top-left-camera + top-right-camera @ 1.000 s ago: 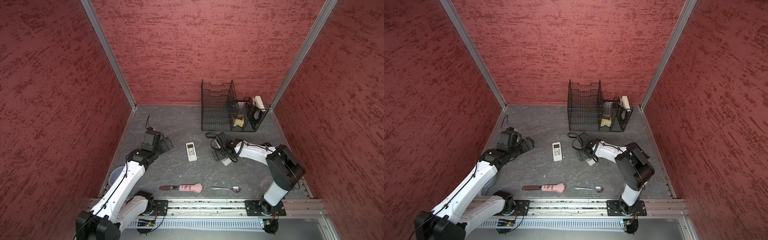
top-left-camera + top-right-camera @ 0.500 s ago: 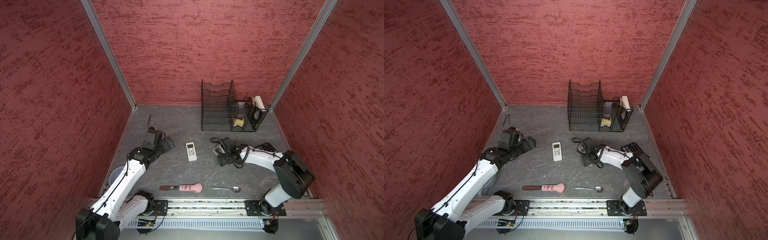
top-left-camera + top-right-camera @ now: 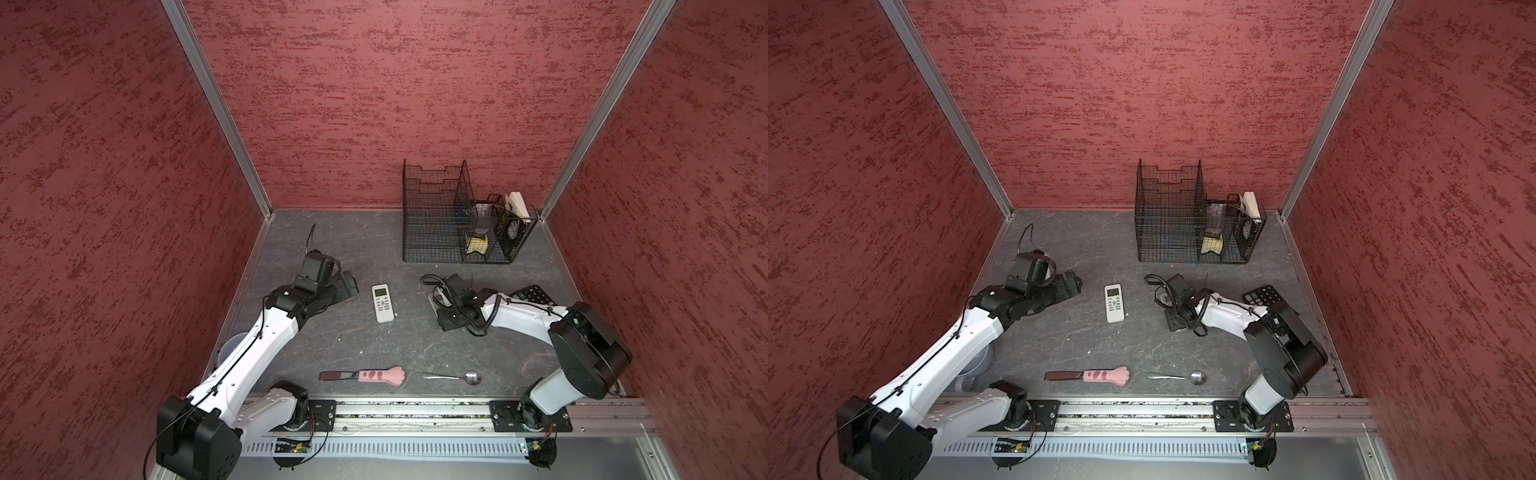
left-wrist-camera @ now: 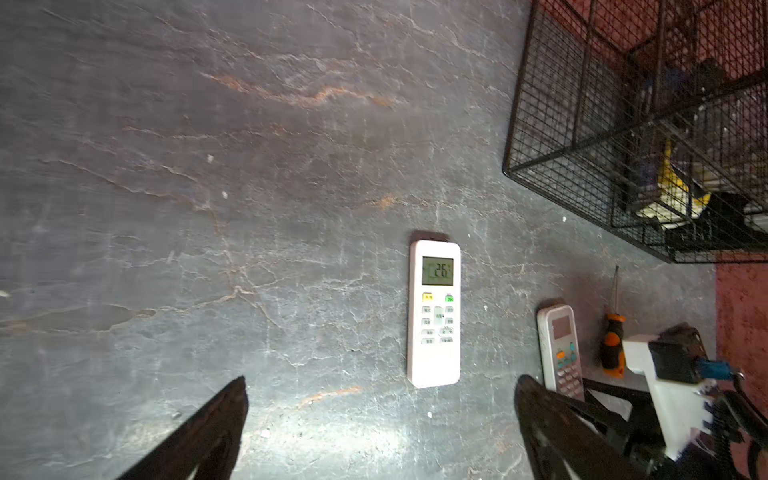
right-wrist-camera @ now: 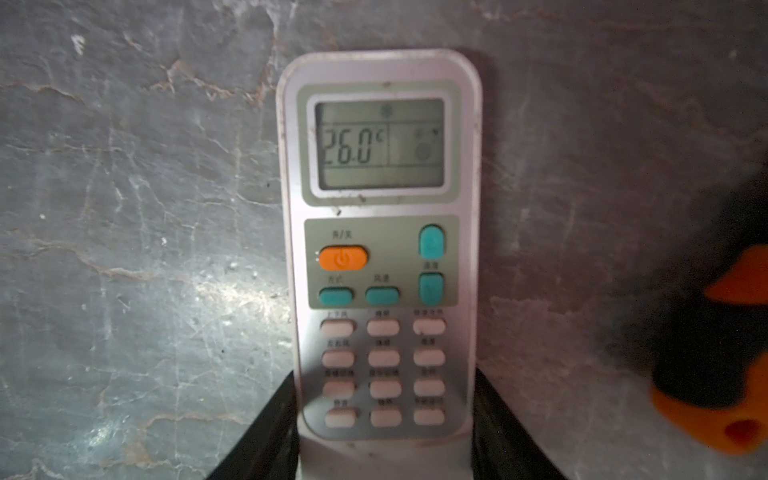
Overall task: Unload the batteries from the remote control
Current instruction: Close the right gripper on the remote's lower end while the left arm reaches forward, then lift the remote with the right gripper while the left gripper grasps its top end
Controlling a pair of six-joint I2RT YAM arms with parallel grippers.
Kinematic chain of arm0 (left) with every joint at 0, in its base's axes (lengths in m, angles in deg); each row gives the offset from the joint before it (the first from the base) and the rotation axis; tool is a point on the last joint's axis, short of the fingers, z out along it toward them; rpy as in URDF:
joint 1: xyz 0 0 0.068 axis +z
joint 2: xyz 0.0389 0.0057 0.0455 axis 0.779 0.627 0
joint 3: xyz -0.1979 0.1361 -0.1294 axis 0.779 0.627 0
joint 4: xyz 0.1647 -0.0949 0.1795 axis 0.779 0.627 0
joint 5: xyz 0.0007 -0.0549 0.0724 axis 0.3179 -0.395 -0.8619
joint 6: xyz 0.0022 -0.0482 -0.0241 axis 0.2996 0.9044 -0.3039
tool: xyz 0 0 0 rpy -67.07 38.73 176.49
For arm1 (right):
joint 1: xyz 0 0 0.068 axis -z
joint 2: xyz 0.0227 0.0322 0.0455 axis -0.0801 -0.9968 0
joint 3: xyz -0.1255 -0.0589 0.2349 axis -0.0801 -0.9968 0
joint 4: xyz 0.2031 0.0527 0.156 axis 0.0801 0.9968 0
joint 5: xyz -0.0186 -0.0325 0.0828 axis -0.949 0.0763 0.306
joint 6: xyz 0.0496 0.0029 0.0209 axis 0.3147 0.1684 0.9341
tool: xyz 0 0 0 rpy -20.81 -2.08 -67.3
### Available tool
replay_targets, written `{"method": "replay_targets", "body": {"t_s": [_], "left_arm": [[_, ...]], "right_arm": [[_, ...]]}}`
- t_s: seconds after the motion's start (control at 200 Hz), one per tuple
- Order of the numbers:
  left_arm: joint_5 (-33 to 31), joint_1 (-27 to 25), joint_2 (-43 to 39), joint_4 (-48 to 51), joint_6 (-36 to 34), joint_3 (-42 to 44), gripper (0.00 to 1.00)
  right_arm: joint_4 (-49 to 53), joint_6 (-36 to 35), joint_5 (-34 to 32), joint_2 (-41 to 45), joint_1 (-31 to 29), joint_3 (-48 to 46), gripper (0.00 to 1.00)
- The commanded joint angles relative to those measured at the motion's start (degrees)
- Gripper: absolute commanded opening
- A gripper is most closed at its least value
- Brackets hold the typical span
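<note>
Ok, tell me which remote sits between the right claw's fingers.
The silver remote with the orange power button, lying beside the screwdriver. The white remote lies apart, mid-table.

Middle remote (image 3: pixel 382 303) centre, second remote (image 5: pixel 382 249) to its right, screwdriver (image 4: pixel 611 345) just beside, wire rack (image 3: pixel 432 261) behind.

A black wire rack (image 3: pixel 432 232) stands at the table's (image 3: pixel 353 345) far right. An orange-handled screwdriver (image 4: pixel 611 345) lies before it, with a dark calculator (image 3: pixel 534 293) nearby. Near the front edge lie a pink paw-handled knife (image 3: pixel 374 375) and a spoon (image 3: pixel 453 377).
</note>
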Motion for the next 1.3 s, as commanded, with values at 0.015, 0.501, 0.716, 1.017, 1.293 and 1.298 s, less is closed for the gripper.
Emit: {"method": "replay_targets", "body": {"t_s": [0.015, 0.501, 0.716, 1.017, 1.293, 1.298], "left_arm": [[5.6, -3.3, 2.4, -3.4, 2.0, -1.3, 0.99], [20.0, -13.7, 17.9, -28.5, 7.0, -2.8, 0.81], [22.0, -14.8, 21.7, -38.5, 9.4, -2.9, 0.69], [25.0, -14.9, 27.4, -42.5, 11.3, -4.7, 0.61], [26.2, -14.9, 30.8, -45.2, 11.9, -7.5, 0.51], [26.2, -14.9, 30.8, -45.3, 12.0, -7.6, 0.51]], "right_arm": [[1.5, 0.4, 2.0, 3.3, -0.3, 0.9, 0.36], [3.5, 0.1, 7.4, 11.3, -1.4, 6.2, 0.32], [2.0, 0.8, 10.5, 13.0, -1.9, 7.4, 0.32], [1.3, 1.3, 12.1, 14.0, -2.0, 8.9, 0.31], [1.1, 1.7, 13.6, 13.7, -2.0, 10.0, 0.3], [1.1, 1.7, 13.6, 13.7, -2.0, 10.0, 0.3]]}}
